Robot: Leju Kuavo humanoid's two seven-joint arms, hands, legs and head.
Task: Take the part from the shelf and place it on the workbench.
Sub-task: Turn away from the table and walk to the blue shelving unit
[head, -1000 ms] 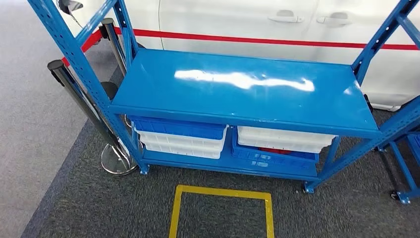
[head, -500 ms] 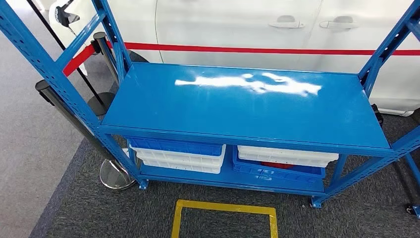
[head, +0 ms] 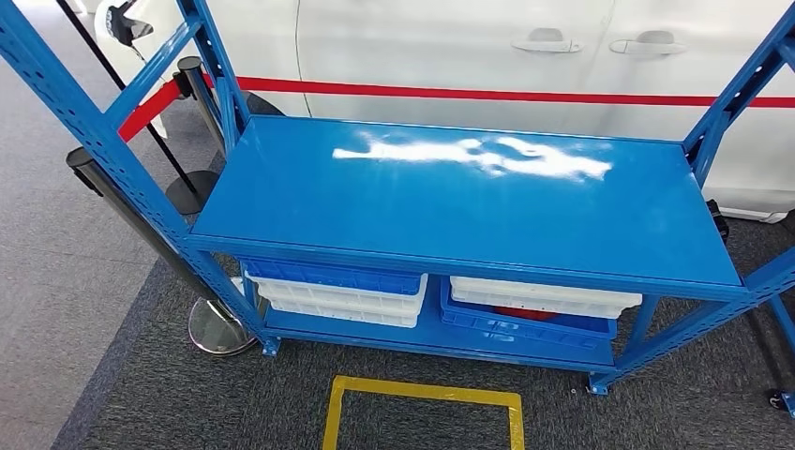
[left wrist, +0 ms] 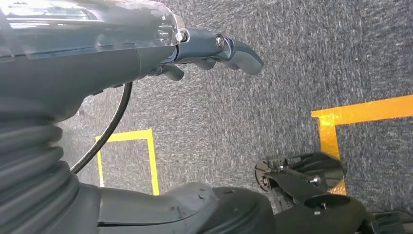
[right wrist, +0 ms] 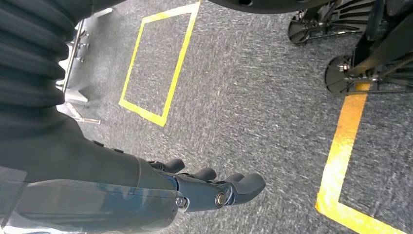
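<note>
Slightly shifted view: glossy blue shelf (head: 469, 202), grey carpet (head: 187, 403).

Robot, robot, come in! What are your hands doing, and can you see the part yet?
Both hands empty: left hand and right hand hang over carpet. Shelf top bare; no part identified, bins below. Nothing blocking.

Behind the rack I see a white car body (head: 450, 56) with a red belt in front and two door handles (head: 547, 43). Two black stanchion posts (head: 199, 94) stand off to my left, one on a shiny chrome round base (head: 217, 328), with a red belt (head: 150, 105) between (far end out of frame). Dark grey carpet (head: 187, 403) underfoot carries a yellow tape square (head: 422, 392); lighter grey floor (head: 47, 234) lies beyond.
</note>
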